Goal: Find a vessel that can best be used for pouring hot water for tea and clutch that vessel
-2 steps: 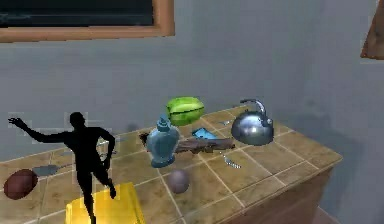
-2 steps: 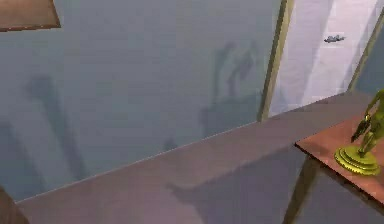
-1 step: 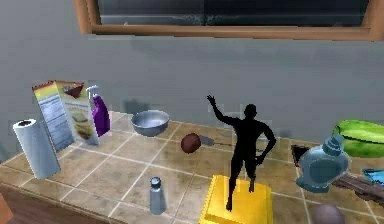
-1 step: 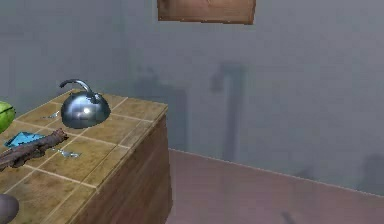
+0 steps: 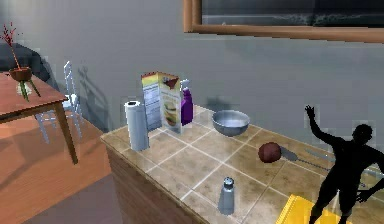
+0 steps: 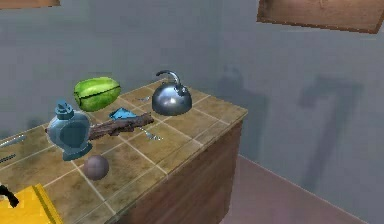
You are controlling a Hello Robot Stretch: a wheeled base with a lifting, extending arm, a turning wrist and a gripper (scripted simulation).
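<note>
Kettle [image 6: 172, 97] on tiled counter [image 6: 205, 135], 3 o'clock of green object [image 6: 97, 93]; gripper state and offset cannot be told

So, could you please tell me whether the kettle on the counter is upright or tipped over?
Upright: the kettle sits on its base on the tiled counter, with its handle arching above the body.

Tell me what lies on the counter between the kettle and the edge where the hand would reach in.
Nothing visible stands there: in the arm side view, bare tiles run from the kettle down to the counter edge. A dark long thing lies left of that path, its end near the kettle.
</note>
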